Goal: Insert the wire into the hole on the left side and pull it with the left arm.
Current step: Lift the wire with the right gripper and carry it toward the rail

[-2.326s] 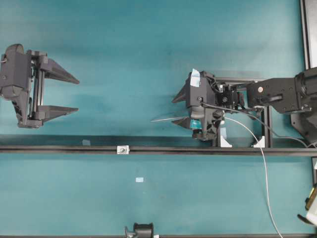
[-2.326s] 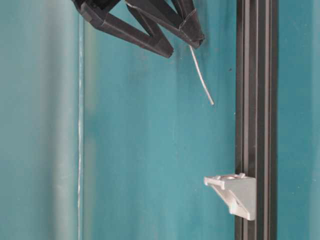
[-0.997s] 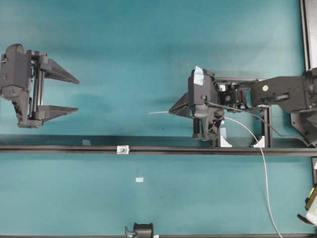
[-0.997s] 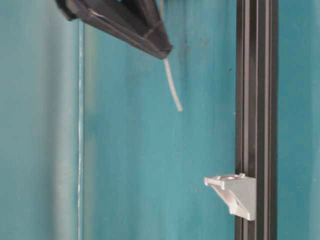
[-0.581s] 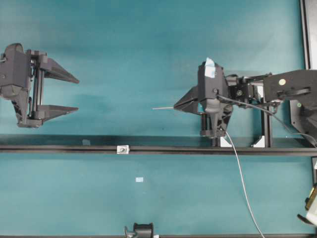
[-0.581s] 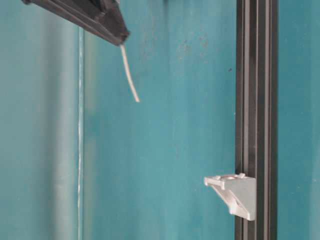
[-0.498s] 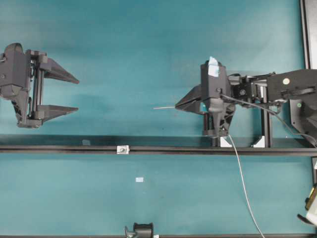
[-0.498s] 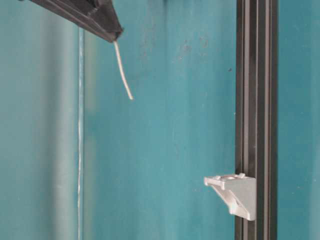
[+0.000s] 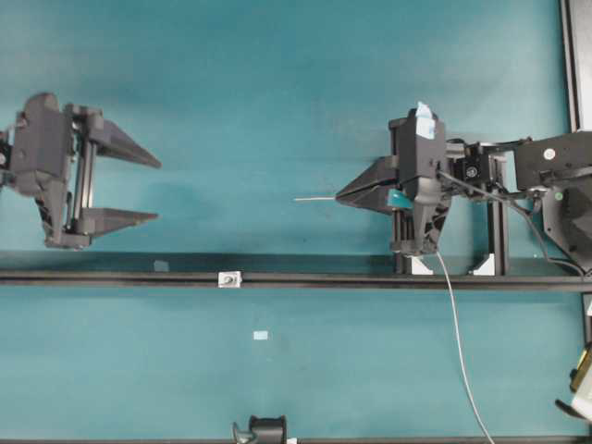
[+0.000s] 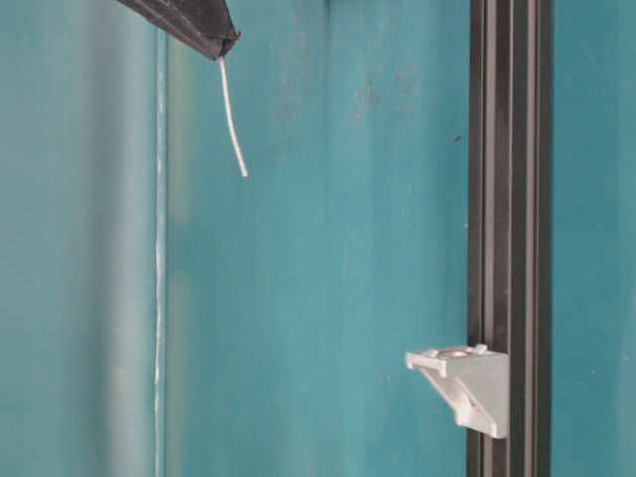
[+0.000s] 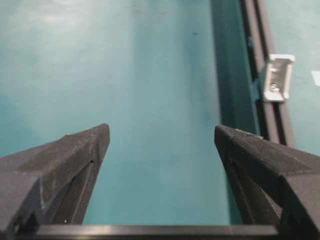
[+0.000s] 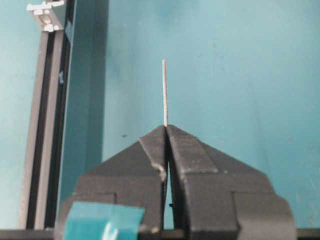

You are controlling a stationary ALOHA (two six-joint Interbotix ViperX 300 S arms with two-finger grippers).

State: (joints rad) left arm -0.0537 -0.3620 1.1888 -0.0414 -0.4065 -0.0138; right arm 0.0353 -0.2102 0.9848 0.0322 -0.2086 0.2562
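Above the rail, wire level, tip leftward.

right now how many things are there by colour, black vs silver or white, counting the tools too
black: 3 — left tool, right tool, rail
silver or white: 2 — wire, bracket
total: 5

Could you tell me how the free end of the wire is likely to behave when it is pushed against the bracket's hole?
The short wire tip past the shut right pincer looks straight, so probably stiff enough to aim. Being so thin, it may buckle if it misses the hole in the bracket. The long tail curves loosely, suggesting overall floppiness.
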